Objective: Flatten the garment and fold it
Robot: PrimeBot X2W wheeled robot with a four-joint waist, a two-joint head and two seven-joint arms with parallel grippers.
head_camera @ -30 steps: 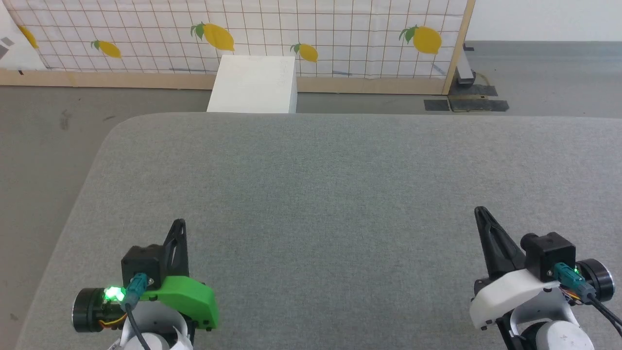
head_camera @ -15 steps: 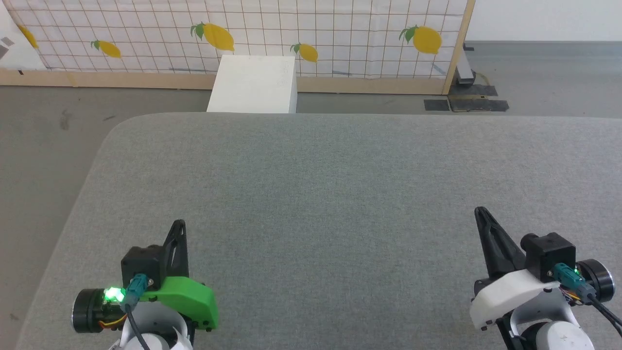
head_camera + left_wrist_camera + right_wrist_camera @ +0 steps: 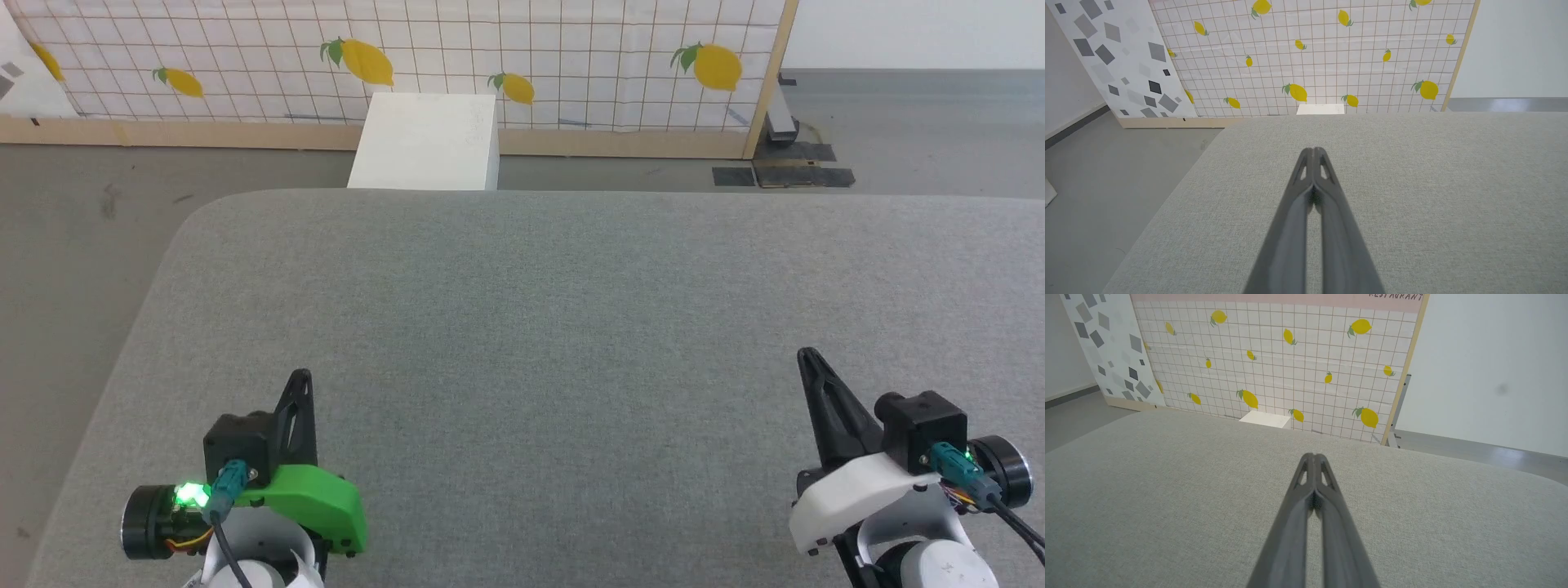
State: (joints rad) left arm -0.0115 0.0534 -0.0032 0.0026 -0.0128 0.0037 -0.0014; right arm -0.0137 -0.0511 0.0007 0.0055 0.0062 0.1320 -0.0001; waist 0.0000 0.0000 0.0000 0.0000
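The garment is out of view. My left gripper (image 3: pixel 303 374) rests at the lower left of the grey padded table (image 3: pixel 555 327), its two dark fingers pressed together with nothing between them; the left wrist view shows the same shut tips (image 3: pixel 1313 150) over bare grey fabric (image 3: pixel 1412 196). My right gripper (image 3: pixel 807 353) sits at the lower right, fingers also together and empty. Its tips (image 3: pixel 1314 455) in the right wrist view point across the bare table top (image 3: pixel 1167 490).
A white box (image 3: pixel 429 139) stands on the floor just beyond the table's far edge. Behind it runs a lemon-print grid panel (image 3: pixel 490 57) with a wooden frame. Grey floor (image 3: pixel 73 245) lies left of the table's rounded corner.
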